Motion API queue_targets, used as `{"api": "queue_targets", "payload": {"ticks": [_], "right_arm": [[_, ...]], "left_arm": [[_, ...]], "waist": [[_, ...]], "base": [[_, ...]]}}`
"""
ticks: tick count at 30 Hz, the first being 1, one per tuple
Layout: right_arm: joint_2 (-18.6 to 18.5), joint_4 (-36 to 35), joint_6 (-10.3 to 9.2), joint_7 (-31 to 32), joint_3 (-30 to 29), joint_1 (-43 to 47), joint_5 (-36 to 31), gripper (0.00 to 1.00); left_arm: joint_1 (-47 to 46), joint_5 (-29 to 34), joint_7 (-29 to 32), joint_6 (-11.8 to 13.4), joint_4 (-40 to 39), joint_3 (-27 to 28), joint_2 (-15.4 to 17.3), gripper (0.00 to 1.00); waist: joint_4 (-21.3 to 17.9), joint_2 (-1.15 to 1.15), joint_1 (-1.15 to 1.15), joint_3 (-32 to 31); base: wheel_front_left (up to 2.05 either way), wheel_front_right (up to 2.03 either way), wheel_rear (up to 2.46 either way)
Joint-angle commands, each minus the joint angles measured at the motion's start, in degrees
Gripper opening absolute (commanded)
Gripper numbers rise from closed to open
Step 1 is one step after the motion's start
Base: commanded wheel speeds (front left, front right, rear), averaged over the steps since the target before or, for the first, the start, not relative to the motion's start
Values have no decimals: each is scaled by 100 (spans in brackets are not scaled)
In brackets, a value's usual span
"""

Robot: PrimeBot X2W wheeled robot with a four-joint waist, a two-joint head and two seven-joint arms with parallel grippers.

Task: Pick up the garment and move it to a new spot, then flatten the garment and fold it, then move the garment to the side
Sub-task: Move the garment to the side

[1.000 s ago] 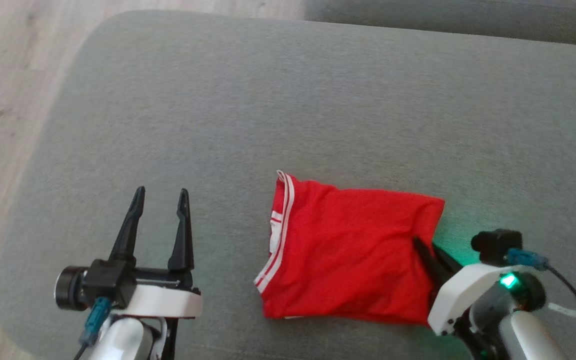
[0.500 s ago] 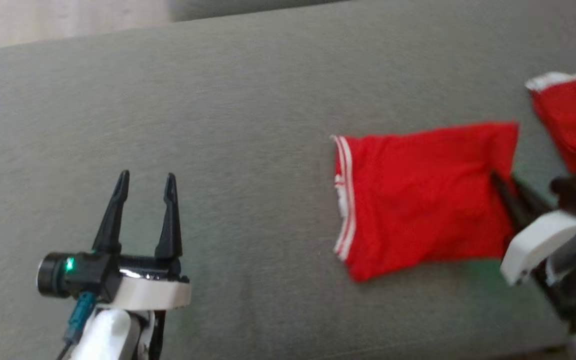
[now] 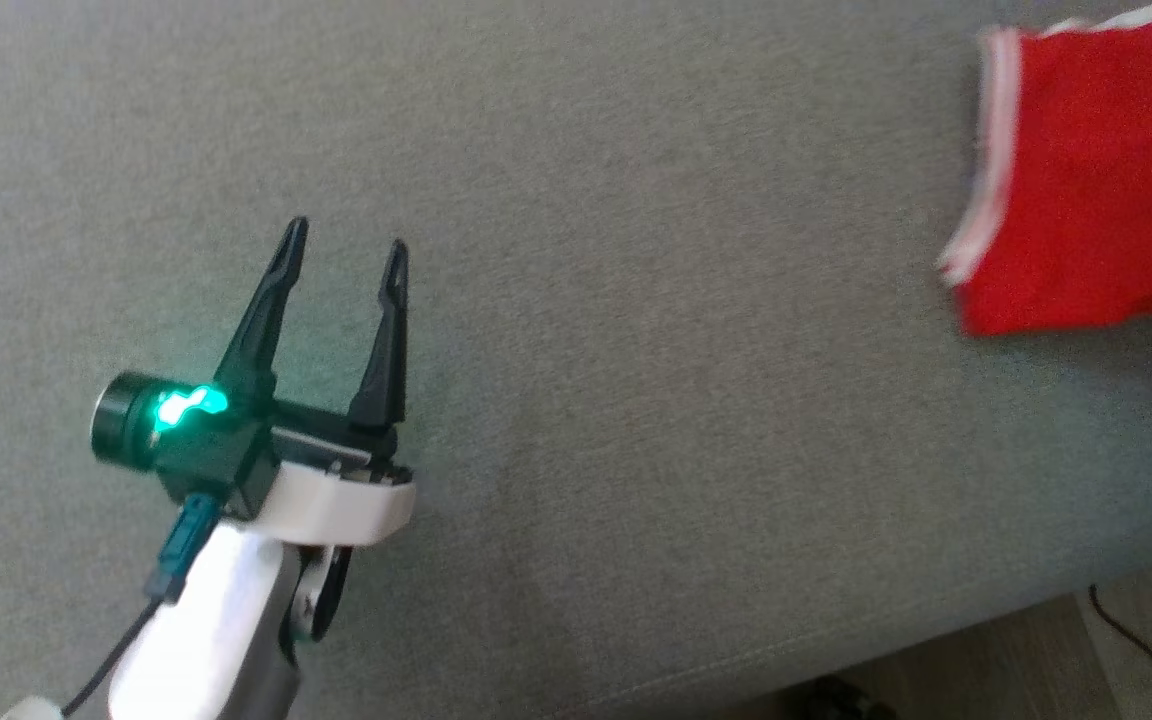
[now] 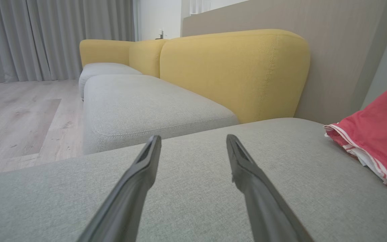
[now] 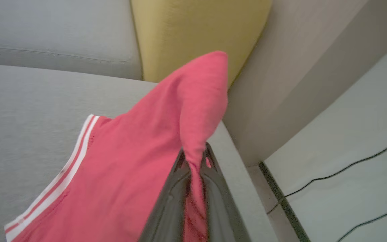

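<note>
One garment (image 3: 1096, 170): red, white-striped hem, upper right of head frame, on grey cushion (image 3: 636, 400). Two grippers.

Left gripper (image 3: 347, 236): lower left of head frame, fingers spread wide, nothing between them, pointing up frame over cushion, well apart from garment.

Right gripper (image 5: 194, 153): bottom centre of own wrist view, fingers clenched on fold of garment, cloth bunched between tips, rising above them, rest spreading down-left onto cushion. One yellow backrest (image 5: 197, 30) top centre there. Two black cables (image 5: 348, 166) lower right.
</note>
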Motion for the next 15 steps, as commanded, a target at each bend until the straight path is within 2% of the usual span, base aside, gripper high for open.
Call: {"api": "queue_targets", "payload": {"ticks": [1, 6, 7, 8, 9, 15], "right_arm": [[-310, -77, -4, -147, -164, -229, -88, 0], [-421, 509, -4, -457, -760, -753, -488, 0], [-421, 619, -4, -546, -909, -847, -594, 25], [-406, 728, -4, -621, -1077, -922, -720, 81], [-369, 843, -4, -663, -1283, -980, -867, 100], [121, 1167, -4, -950, -2281, -1048, -1642, 100]], "left_arm": [[-258, 69, 20, -39, -186, 129, 66, 100], [-562, 139, 42, -126, -198, 39, 64, 100], [-615, 143, 39, -143, -196, 28, 61, 100], [-666, 147, 34, -157, -192, 17, 55, 100], [-711, 152, 27, -165, -186, 8, 46, 100], [-830, 135, -51, -172, -101, 10, 5, 100]], "waist": [[114, 0, -1, 193], [317, 0, -1, 549], [368, 0, -1, 610], [417, 0, -1, 666], [462, 0, -1, 717], [620, 0, -1, 807]], "base": [[0, 0, 0], [0, 0, 0], [0, 0, 0], [0, 0, 0], [0, 0, 0], [0, 0, 0]]}}
